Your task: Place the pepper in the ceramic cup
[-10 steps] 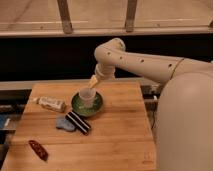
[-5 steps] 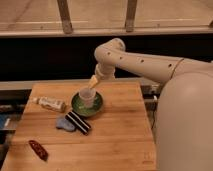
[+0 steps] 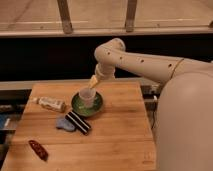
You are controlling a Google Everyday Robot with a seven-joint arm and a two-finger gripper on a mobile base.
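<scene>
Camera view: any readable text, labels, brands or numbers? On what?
No text can be read.
Bottle label: too blurred to read.
Striped block: stripes only, no words.
Gripper, just above the cup: no markings seen.

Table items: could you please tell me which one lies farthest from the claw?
The dark red pepper, alone at the table's near corner; the claw hovers by the cup, where the rest cluster.
</scene>
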